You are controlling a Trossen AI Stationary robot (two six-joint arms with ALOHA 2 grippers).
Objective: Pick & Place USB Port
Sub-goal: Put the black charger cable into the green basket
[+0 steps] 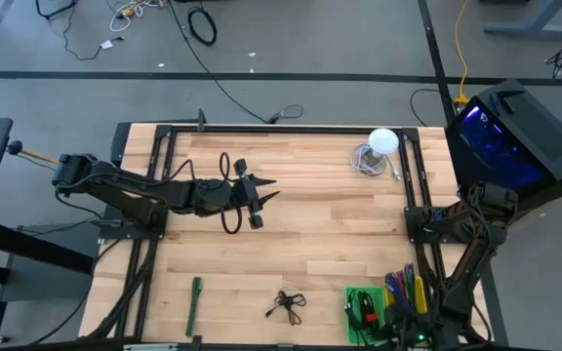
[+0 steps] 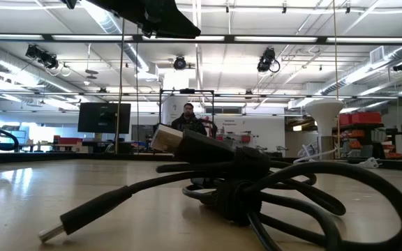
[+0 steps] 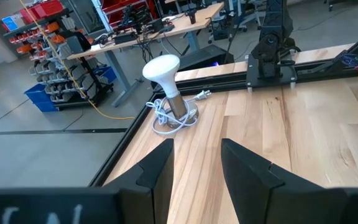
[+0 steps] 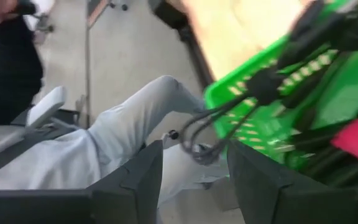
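Observation:
A black USB cable (image 1: 284,304), coiled in a loose bundle, lies on the wooden table near its near edge. It fills the low view, with one plug (image 2: 167,139) raised and another (image 2: 54,230) lying on the wood. My left gripper (image 1: 259,200) is open and hovers over the table's middle, well to the far side of the cable; in its wrist view (image 3: 197,162) it points toward a white lamp. My right gripper (image 4: 194,168) is open by the green basket (image 4: 328,93) at the table's near right corner. Black cords (image 4: 197,146) hang over the basket's edge past its fingertips.
A white lamp (image 1: 382,142) with a coiled cord stands near the far right corner. A green stick-like tool (image 1: 195,302) lies near the near edge, left of the cable. The green basket (image 1: 359,304) holds cables and coloured tools. A person's grey-trousered legs (image 4: 104,149) are beside the table.

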